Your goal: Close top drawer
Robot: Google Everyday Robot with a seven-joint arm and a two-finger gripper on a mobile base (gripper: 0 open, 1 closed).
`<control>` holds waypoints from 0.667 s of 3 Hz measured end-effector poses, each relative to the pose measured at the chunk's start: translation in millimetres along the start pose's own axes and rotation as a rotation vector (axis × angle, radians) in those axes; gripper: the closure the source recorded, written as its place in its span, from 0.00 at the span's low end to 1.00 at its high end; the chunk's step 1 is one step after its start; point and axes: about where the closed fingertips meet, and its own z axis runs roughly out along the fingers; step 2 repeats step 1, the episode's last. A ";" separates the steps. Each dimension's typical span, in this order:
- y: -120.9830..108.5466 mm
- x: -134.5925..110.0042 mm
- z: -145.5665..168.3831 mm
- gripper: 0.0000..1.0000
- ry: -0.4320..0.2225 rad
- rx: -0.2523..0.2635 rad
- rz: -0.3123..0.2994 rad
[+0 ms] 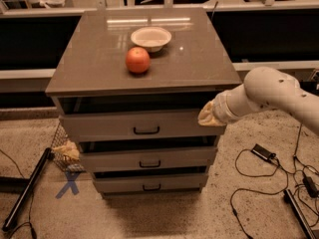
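Observation:
The top drawer is the tallest grey-brown front of the cabinet, with a small dark bar handle at its centre. It stands out a little from the cabinet, with a dark gap above its front. My gripper, a cream-coloured tip on the white arm, is at the right end of the drawer front, touching or nearly touching it. The arm reaches in from the right.
A red apple and a white bowl sit on the cabinet top. Two shorter drawers lie below. A wire basket and a dark pole are on the floor to the left, cables to the right.

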 end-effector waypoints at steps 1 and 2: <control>27.2 27.0 -39.1 1.00 -0.031 -0.092 -0.016; 27.2 27.0 -39.1 1.00 -0.031 -0.092 -0.016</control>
